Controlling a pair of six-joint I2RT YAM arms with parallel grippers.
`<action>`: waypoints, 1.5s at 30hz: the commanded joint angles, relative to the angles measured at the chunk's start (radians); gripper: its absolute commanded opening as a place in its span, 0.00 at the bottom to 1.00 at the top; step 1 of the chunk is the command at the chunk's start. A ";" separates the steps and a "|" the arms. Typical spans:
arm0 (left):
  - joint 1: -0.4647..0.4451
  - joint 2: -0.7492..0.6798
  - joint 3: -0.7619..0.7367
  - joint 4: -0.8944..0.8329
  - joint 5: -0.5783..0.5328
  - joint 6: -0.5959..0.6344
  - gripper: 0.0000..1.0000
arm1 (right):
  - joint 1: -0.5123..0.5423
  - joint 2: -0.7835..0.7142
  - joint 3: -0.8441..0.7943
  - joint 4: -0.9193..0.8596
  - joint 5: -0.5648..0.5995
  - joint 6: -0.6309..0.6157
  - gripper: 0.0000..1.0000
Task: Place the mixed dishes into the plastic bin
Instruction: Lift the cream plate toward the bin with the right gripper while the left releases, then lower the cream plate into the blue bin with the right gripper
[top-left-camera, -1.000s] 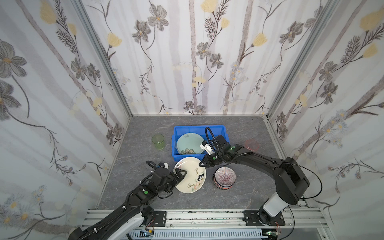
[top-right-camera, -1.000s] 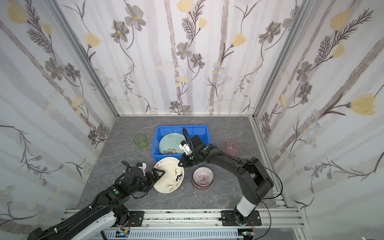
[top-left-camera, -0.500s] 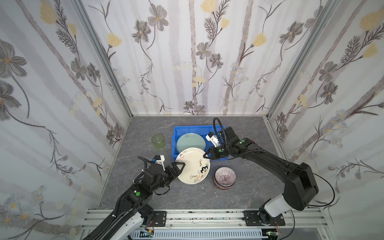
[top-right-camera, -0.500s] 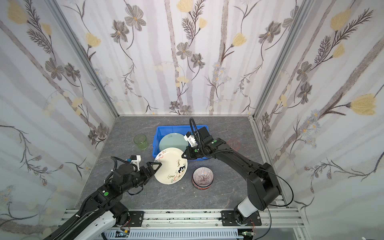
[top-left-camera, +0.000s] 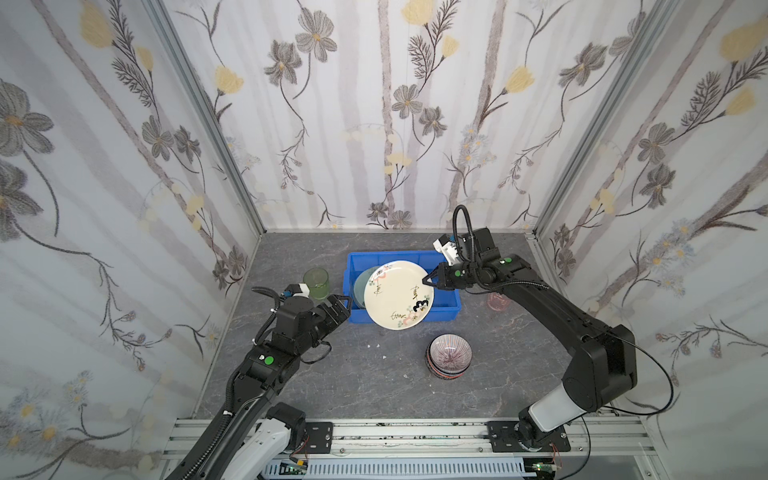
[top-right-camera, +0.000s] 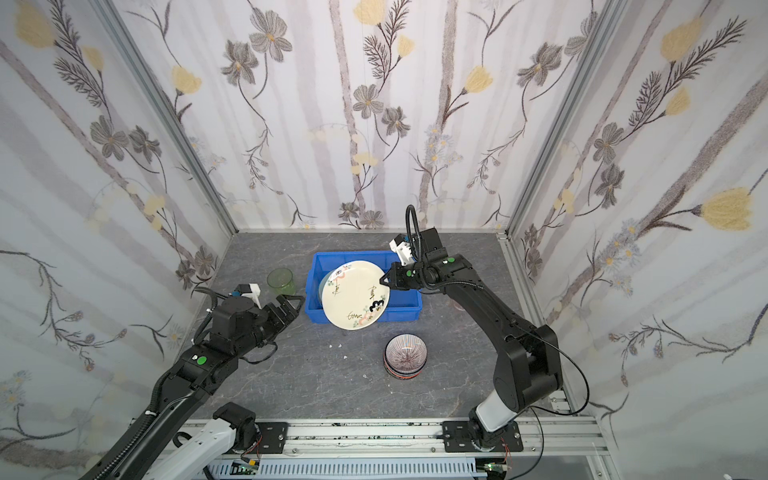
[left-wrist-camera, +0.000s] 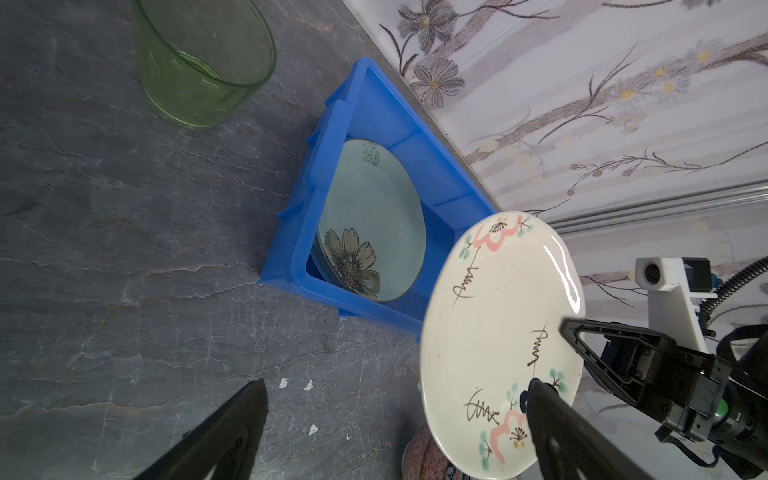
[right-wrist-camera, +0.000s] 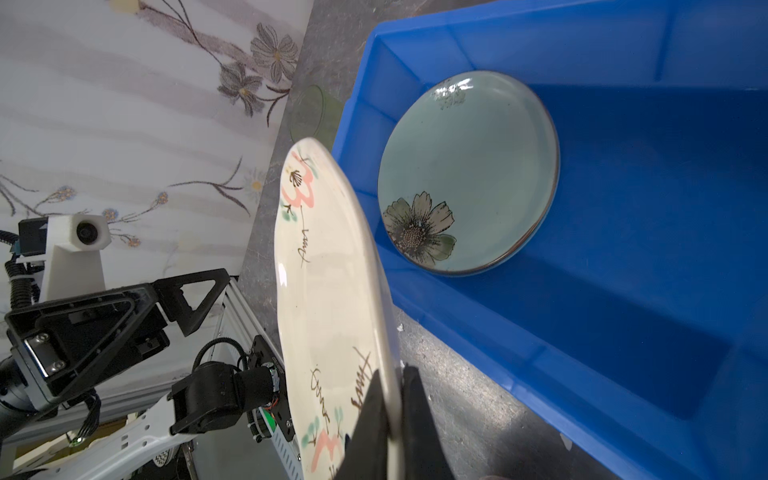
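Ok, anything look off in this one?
A few small white flecks lie on the table by the blue bin's near wall; chips or crumbs, I cannot tell. The cream plate hangs steeply tilted, pinched at its rim by the right gripper, partly over the bin.

Rear centre: bin, plate inside, in its left half. Above bin's front wall, second plate, tilted. Before bin, rightward: bowl stack. Beside bin's left wall: left tumbler. Right of bin: right tumbler.

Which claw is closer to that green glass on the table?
Left. The left gripper hangs open close beside the green tumbler; the right gripper pinches the cream plate by the plastic bin, farther off.
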 joint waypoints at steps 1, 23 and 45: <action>0.043 0.024 0.034 -0.022 0.051 0.074 1.00 | -0.017 0.039 0.044 0.089 -0.059 0.037 0.00; 0.195 0.227 0.108 -0.025 0.146 0.223 1.00 | -0.053 0.273 0.152 0.292 -0.022 0.208 0.00; 0.251 0.410 0.206 -0.016 0.196 0.324 1.00 | 0.001 0.415 0.099 0.503 0.026 0.369 0.00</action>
